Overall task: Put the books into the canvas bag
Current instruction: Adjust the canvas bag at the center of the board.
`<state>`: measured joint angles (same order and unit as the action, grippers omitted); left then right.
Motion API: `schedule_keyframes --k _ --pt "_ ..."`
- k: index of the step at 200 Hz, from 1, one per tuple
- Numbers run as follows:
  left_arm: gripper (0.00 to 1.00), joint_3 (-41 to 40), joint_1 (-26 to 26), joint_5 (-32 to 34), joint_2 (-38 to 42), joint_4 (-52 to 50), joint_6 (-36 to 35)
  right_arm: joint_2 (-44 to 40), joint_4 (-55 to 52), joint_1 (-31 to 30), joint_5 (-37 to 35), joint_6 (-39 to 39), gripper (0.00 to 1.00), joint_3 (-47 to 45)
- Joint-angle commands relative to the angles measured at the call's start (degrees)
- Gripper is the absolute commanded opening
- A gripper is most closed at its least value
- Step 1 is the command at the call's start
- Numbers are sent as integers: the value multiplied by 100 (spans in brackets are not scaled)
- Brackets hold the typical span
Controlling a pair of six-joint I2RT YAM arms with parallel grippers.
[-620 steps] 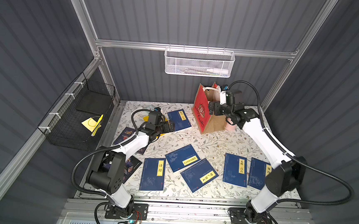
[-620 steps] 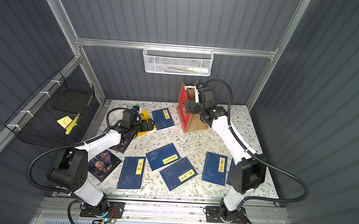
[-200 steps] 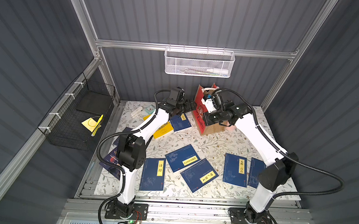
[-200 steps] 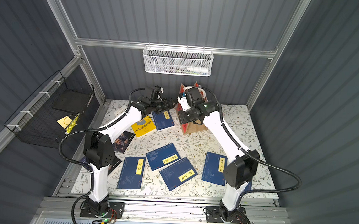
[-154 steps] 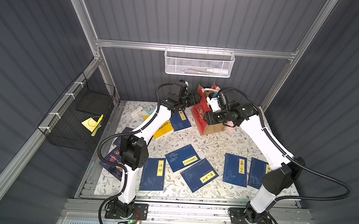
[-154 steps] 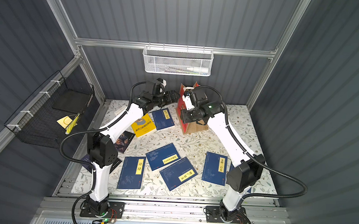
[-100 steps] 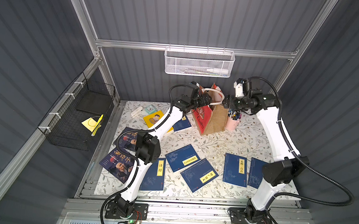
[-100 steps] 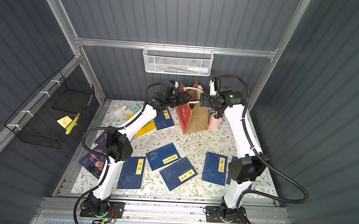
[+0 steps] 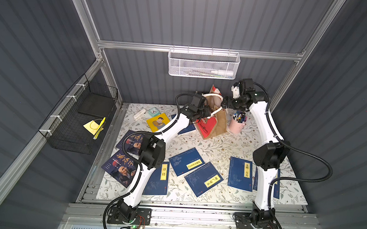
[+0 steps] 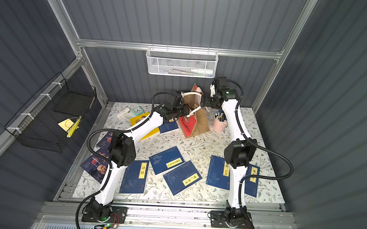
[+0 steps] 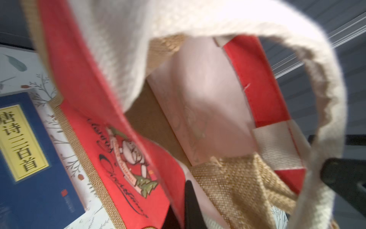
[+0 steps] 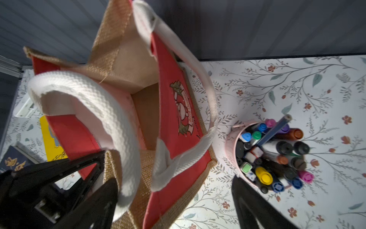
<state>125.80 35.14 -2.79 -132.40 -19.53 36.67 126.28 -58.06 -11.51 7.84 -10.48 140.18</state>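
The canvas bag [image 9: 218,124] [image 10: 199,122] [image 12: 174,111] stands open at the back of the table, its white handles up. My left gripper [image 9: 206,115] [image 10: 186,113] [image 11: 183,208] is shut on the bag's red front wall [image 11: 118,138] at the rim. My right gripper [image 9: 224,104] [image 10: 203,103] [image 12: 174,202] hangs open over the bag's right corner, holding nothing. Several blue books [image 9: 186,161] [image 10: 166,160] lie flat in front. Two navy books [image 9: 121,167] lie at the left, a yellow book [image 9: 157,122] behind them. Another blue book [image 11: 29,158] lies beside the bag.
A pink pen cup [image 9: 236,123] [image 12: 267,154] stands close to the right of the bag. A small clock [image 9: 154,111] sits at the back left. A white wire basket [image 9: 203,64] hangs on the back wall. A black one [image 9: 78,121] hangs on the left wall.
My left gripper came across from above the books to the bag's mouth and shut on its red wall. My right gripper opened and swung round to the bag's right side.
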Motion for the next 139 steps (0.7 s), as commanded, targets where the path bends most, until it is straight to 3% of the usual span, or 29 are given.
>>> schedule_keyframes --k 1,47,72,106,139 --pt "0 -339 -7 -74 386 244 -204 -292 67 -135 305 79 93 -196" --pt "0 -1165 79 -1287 877 953 -130 -722 -73 -220 298 113 88 -781" --pt "0 -1861 146 -1750 1242 1314 3 -1488 167 -229 300 69 88 -1784" --pt "0 -2569 304 -1661 1720 1339 -3 -2651 582 -229 130 -70 89 -3083" --pt "0 -3024 439 -1414 2034 1257 -3 -3316 458 -229 136 -225 91 -3599"
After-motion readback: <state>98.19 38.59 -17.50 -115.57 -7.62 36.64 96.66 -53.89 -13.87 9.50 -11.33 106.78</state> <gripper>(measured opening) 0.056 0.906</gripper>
